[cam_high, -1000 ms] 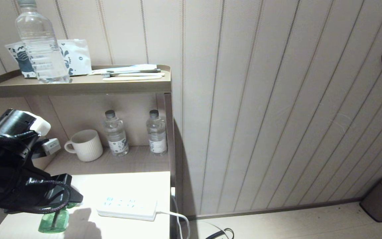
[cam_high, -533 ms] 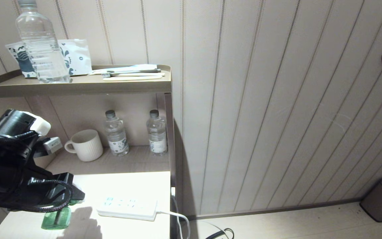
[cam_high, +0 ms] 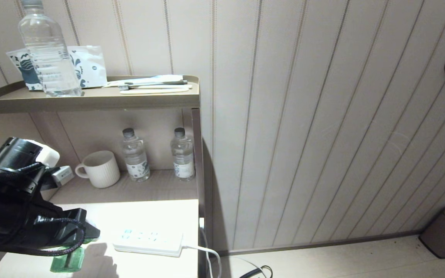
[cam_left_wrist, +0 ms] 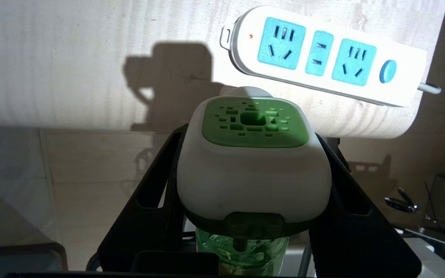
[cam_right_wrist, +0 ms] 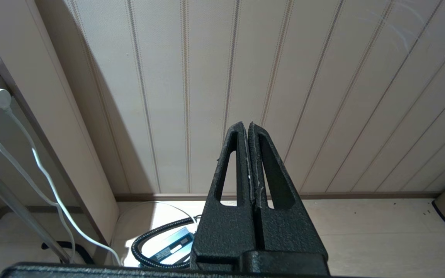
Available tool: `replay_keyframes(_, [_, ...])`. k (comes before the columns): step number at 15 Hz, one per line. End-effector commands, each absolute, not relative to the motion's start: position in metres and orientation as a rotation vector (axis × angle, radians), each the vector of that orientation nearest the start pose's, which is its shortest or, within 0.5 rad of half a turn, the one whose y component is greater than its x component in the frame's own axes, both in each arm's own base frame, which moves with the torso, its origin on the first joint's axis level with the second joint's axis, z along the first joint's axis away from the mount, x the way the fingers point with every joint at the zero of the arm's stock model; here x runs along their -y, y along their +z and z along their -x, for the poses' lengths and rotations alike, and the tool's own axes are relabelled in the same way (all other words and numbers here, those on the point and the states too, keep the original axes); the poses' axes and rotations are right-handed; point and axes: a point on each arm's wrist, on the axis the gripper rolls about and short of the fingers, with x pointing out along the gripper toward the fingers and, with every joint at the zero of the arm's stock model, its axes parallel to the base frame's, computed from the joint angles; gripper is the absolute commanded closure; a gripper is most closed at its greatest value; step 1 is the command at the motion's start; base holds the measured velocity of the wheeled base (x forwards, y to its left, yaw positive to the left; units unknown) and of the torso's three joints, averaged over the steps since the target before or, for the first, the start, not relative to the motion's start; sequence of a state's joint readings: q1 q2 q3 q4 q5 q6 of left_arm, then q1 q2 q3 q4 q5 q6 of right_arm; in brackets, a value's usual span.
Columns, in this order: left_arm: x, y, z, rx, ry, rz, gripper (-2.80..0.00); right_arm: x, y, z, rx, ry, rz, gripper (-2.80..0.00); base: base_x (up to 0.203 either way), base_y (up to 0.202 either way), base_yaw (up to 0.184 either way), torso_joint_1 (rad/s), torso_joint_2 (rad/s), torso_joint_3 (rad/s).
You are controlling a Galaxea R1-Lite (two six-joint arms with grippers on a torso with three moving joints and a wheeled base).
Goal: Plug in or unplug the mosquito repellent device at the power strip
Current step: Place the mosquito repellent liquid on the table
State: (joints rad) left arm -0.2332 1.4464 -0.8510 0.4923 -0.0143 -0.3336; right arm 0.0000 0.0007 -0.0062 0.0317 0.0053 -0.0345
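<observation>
Over on the left, the left gripper [cam_left_wrist: 251, 200] hangs low above the pale tabletop [cam_high: 145, 216], its black fingers [cam_left_wrist: 151, 200] roughly half spread and clamped on either side of the mosquito repellent device [cam_left_wrist: 251, 166]. The white and green head sits between them, and the green liquid bottle [cam_high: 67, 259] shows just under the gripper. The device is in the air, off to the left of the power strip [cam_high: 148, 239], near it but not touching.

The strip lies flat with its blue sockets [cam_left_wrist: 281, 43] all bare, cord [cam_high: 203, 253] trailing off the right edge of the table. I'd say plugging in is the step ahead. The prongs are hidden from me, so a slightly skewed approach could strike the socket face and shove the loose strip along. The rounded head might also twist in that grip.

The right gripper [cam_right_wrist: 250, 154] is pressed shut on nothing, off by the panelled wall [cam_right_wrist: 323, 96].
</observation>
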Motion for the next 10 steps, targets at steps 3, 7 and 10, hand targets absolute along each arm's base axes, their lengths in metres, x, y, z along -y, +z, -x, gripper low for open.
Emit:
replay_keyframes(3, [0.045,0.175,-0.187,-1.082,-0.044,0.177,0.00,0.000,0.074,0.023,-0.028,0.007,0.035,0.00,0.000,0.000,0.000,0.000,0.00,0.000])
replay_keyframes(7, [0.042,0.170,-0.178,-1.018,-0.054,0.153,0.00,0.000,0.074,0.023,-0.029,0.007,0.035,0.00,0.000,0.000,0.000,0.000,0.00,0.000])
replay_keyframes(10, [0.040,0.158,-0.173,-0.978,-0.028,0.126,0.00,0.000,0.074,0.023,-0.028,0.007,0.035,0.00,0.000,0.000,0.000,0.000,0.00,0.000])
